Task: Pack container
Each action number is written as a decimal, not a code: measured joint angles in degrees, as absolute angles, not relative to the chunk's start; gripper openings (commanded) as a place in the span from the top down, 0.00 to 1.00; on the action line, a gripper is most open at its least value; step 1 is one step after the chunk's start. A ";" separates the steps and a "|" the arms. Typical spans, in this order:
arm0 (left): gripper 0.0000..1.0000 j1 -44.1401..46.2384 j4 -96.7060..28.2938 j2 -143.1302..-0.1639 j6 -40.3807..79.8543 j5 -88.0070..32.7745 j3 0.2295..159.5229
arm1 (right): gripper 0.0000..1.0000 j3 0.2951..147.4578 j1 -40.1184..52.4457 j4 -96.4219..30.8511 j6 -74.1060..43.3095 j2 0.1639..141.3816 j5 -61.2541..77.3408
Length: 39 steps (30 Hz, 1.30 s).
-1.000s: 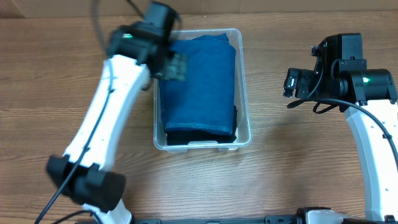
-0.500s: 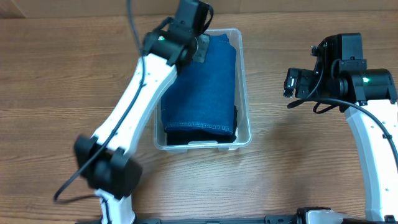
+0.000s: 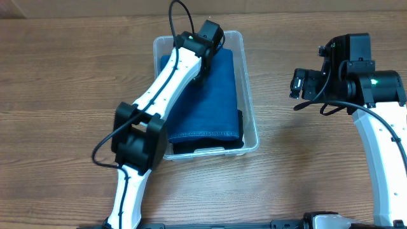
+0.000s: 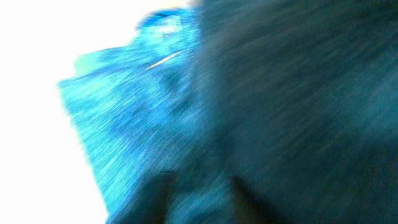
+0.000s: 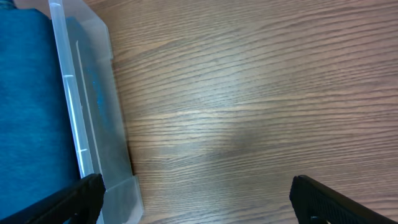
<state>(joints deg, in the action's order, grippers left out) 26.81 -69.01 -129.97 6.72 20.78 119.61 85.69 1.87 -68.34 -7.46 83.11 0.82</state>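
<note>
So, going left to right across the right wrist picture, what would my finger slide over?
folded blue denim cloth → clear rectangular plastic container, its side wall → brown wooden table

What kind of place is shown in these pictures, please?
Probably a robotics lab workbench rather than a home. A white left arm and right arm work at a wood-grain table, and a clear container holds folded blue cloth.
</note>
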 measured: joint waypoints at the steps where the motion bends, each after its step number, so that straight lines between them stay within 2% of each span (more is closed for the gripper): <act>1: 0.00 26.52 -68.93 -127.07 7.33 21.10 119.63 | 0.00 85.69 1.87 -67.44 -7.44 83.11 0.80; 5: 0.00 23.38 -67.35 -110.80 9.63 21.65 121.05 | 0.00 85.58 2.09 -61.36 -6.46 83.11 0.80; 7: 0.00 18.94 -68.55 -102.96 11.79 21.87 122.74 | 0.00 85.17 2.63 -54.11 -4.14 83.11 0.62; 9: 0.00 14.15 -70.72 -99.48 13.91 21.63 123.07 | 0.00 85.17 3.11 -45.89 -1.91 83.35 0.60; 13: 0.00 5.10 -73.23 -100.60 18.02 15.35 122.85 | 0.00 85.17 3.27 -40.82 0.05 84.79 0.64; 20: 0.00 0.01 -80.38 -99.72 17.76 9.17 121.97 | 0.00 85.08 2.76 -51.79 -2.87 78.83 0.64; 24: 0.00 0.01 -80.31 -88.38 17.41 8.32 117.84 | 0.00 82.91 2.66 -54.39 -3.97 66.24 1.39; 26: 0.00 0.01 -76.88 -74.61 16.97 8.32 107.59 | 0.00 74.87 2.66 -54.43 -4.45 53.36 1.69; 28: 0.00 0.01 -70.89 -67.00 16.51 8.29 99.13 | 0.00 69.12 2.66 -52.10 -4.49 46.39 1.72; 31: 0.00 0.01 -65.01 -52.66 16.64 8.32 79.99 | 0.00 58.15 2.66 -57.01 -5.41 32.56 1.74; 36: 0.00 0.01 -60.86 -37.52 17.67 9.32 62.94 | 0.00 54.54 2.66 -68.18 -9.89 28.77 2.61; 39: 0.00 0.01 -67.05 -37.15 17.89 9.65 60.42 | 0.00 54.41 2.66 -70.24 -10.98 28.82 2.76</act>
<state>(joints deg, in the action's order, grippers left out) 0.01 -67.05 -37.15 17.89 9.65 60.42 54.41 2.66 -70.24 -10.98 28.82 2.76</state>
